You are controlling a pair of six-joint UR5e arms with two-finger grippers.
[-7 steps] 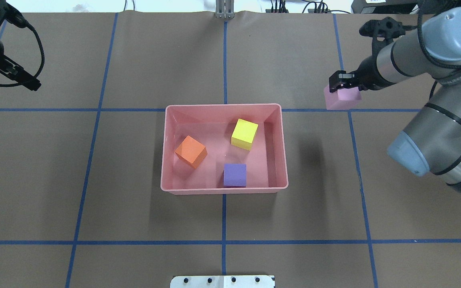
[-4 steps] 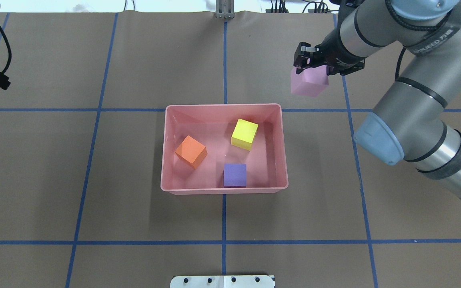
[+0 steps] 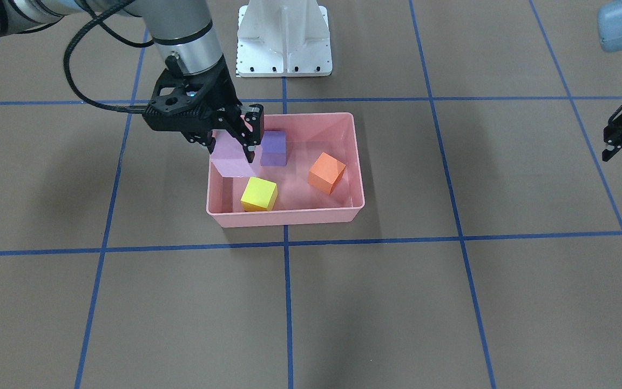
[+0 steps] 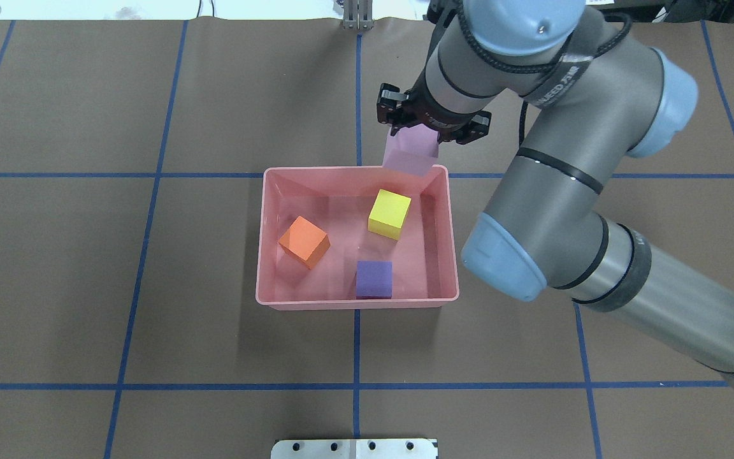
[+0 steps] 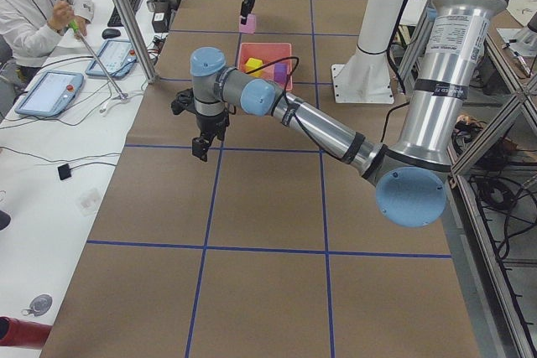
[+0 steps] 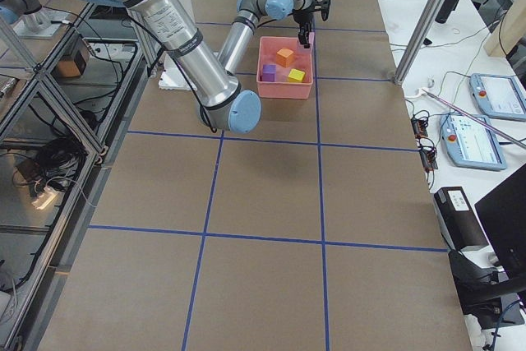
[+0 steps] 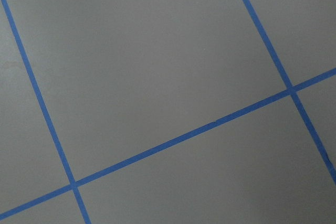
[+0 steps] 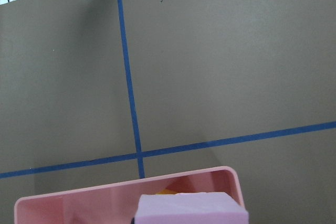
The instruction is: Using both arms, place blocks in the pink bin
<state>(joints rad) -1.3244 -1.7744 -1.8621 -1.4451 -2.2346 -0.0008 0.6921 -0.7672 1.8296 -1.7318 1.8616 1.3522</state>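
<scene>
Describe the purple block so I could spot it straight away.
Find the pink bin in the middle of the table. Three blocks lie inside; the purple block sits by the wall nearest the robot's base. Its neighbours, the orange block and the yellow block, lie farther in, and only it is purple.

Bright even light, soft shadows, pics sharp

Here's the bench [image 4: 150,287], wrapped in matte brown paper and ruled into big squares by strips of blue tape [image 4: 355,344]. Sitting flat on it is the shallow salmon-pink plastic bin [image 4: 316,303], straddling the centre line (far rim right over a crossing). At the robot's edge stands a white metal pedestal base [image 3: 284,38].
</scene>
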